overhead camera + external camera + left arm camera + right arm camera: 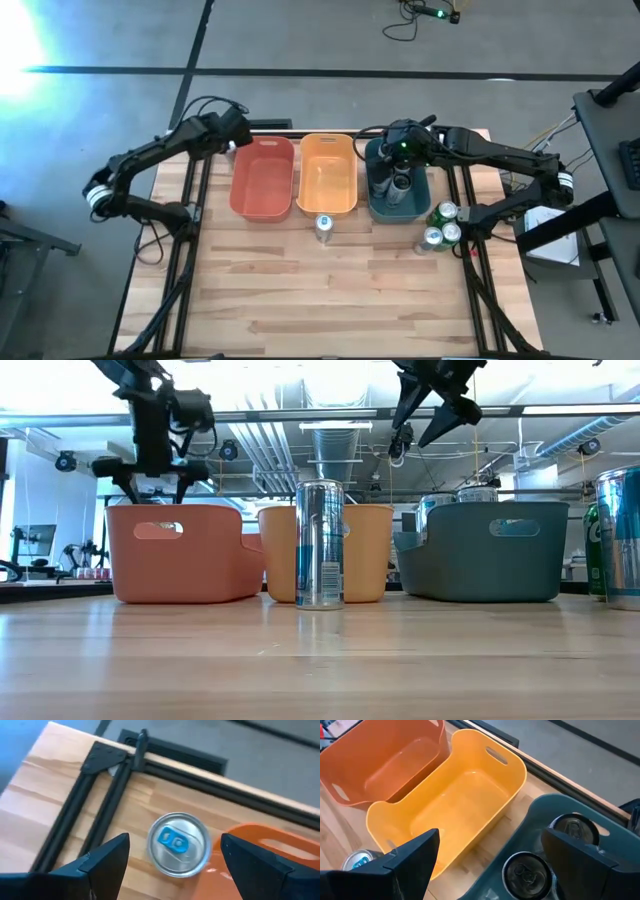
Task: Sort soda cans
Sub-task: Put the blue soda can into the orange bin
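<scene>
The right hand (pixel 401 152) hangs above the far end of the teal bin (pixel 421 205), fingers spread apart and empty. Directly beneath it, inside that bin, stand two dark-topped cans (pixel 527 870), upright and close together. The orange bin (pixel 326 172) sits beside the teal bin, on the side toward the other arm, and shows nothing inside; the red bin (pixel 262 176) lies beyond that. The left hand (pixel 238 138) is poised over the far corner of the tabletop (pixel 330 290) just outside the red bin's rim, fingers wide apart, gripping nothing. Immediately below it stands one upright can with a blue tab (pixel 178 844), between the spread fingers in the wrist view and just beside the red bin wall. A blue-and-silver can (pixel 323 227) stands alone on the near side of the orange bin. Two green cans (pixel 441 225) and a blue-and-silver one cluster at the near outer corner of the teal bin, well below the right hand.
</scene>
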